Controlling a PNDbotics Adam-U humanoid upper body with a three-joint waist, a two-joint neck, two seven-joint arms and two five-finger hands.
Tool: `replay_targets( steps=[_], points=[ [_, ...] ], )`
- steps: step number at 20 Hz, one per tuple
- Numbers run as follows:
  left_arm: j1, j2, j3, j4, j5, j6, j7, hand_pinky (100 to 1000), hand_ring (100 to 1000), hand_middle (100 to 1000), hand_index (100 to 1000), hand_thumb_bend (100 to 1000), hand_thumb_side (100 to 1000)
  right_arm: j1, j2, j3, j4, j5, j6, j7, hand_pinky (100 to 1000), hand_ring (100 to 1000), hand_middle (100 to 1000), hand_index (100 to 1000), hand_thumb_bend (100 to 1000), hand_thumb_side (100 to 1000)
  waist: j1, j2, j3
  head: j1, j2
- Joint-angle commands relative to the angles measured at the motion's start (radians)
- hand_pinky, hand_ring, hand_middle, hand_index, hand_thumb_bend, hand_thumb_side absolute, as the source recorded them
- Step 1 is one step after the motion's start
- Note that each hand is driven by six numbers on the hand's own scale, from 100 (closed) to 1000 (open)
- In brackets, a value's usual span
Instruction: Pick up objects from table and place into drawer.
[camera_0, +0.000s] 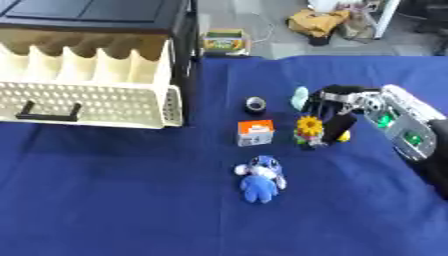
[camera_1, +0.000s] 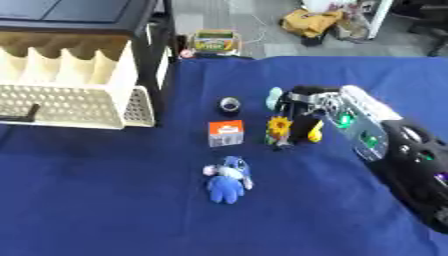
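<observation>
**Fingers descending among crowded objects**

Fingers (camera_0: 337, 127) of the right hand (camera_0: 350, 102) hang curled downward, apparently holding nothing, tips just beside the yellow flower toy (camera_0: 308, 129) and a small yellow object (camera_0: 345, 136). A pale green object (camera_0: 300, 98) lies touching or just behind the hand. Risk: closing here could topple the flower or nudge a neighbour aside. The open drawer (camera_0: 96, 102) stands well apart, across the blue tabletop (camera_0: 131, 200); a carried item could slip on the way.

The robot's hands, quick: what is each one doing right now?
Right hand: fingers curled down beside the sunflower toy; whether it grips anything cannot be told.
Left hand: not in view.
</observation>
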Motion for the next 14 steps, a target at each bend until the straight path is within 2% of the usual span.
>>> replay_targets(
  steps=[1, 8, 10, 11, 14],
  points=[
    [-0.007, 0.016, 0.013, -0.012, 0.004, -0.002, -0.002, 100, 100, 100, 740, 213, 1000, -0.015, -0.018, -0.014, 0.002, 0.01, -0.002, -0.005, 617, 717, 671, 820, 570, 269, 0.001, -0.015, 0.002, 0.002, -0.012],
    [-0.005, 0.013, 0.014, -0.012, 0.003, -0.002, -0.003, 100, 100, 100, 736, 209, 1000, -0.016, -0.013, -0.013, 0.021, 0.02, 0.012, -0.035, 596, 698, 625, 788, 526, 248, 0.002, -0.01, 0.005, 0.004, -0.014],
    [-0.005, 0.012, 0.015, -0.012, 0.002, -0.002, -0.003, 100, 100, 100, 735, 191, 1000, -0.015, -0.012, -0.013, 0.027, 0.021, 0.009, -0.038, 591, 692, 622, 781, 531, 191, 0.002, -0.009, 0.007, 0.005, -0.015],
    [-0.004, 0.012, 0.016, -0.012, 0.002, -0.002, -0.002, 100, 100, 100, 735, 207, 1000, -0.014, -0.011, -0.013, 0.031, 0.022, 0.007, -0.038, 586, 686, 619, 778, 512, 219, 0.002, -0.008, 0.008, 0.006, -0.016],
    [-0.003, 0.012, 0.017, -0.012, 0.002, -0.002, -0.001, 100, 100, 100, 734, 205, 1000, -0.01, -0.01, -0.014, 0.041, 0.021, 0.003, -0.042, 579, 678, 612, 766, 479, 213, 0.002, -0.006, 0.009, 0.007, -0.018]
  ],
)
